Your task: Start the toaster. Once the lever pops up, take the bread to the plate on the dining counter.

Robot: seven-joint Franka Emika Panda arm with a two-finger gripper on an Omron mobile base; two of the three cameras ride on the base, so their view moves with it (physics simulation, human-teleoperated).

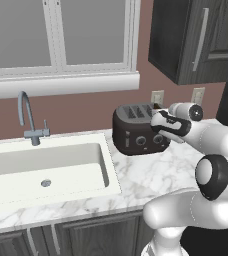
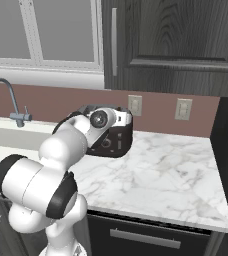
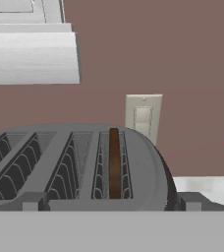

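1. We find the toaster (image 1: 138, 130) on the marble worktop (image 1: 151, 172), to the right of the sink (image 1: 46, 170) and close to the far wall, below two wall outlets (image 1: 157, 97). From the right base camera it (image 2: 117, 140) sits partly hidden behind our own arm.

2. The gripper (image 1: 158, 121) is over the toaster's right end, at about the height of its top. From the hand camera we look along the four slots from just above the near edge.

3. We cannot tell how far the fingers are parted, nor whether they touch anything: the base views hide them behind the wrist, and what shows at the bottom of the hand view is too indistinct to read. Nothing appears to be held.

4. The bread (image 3: 114, 165) stands on edge in the rightmost slot, a thin dark brown strip between the wire guides, its top edge near the level of the slot mouth.

5. The lever is not something we can pick out, so whether it is down or up is unclear to us.

6. Our judgement: the task is at its first stage. The bread sits in the toaster, unlifted, and the hand's place by the toaster's end suits working the lever.

7. What is left, as we judge it: confirming the pop-up, drawing the slice out of the slot, and carrying it to the plate on the dining counter.
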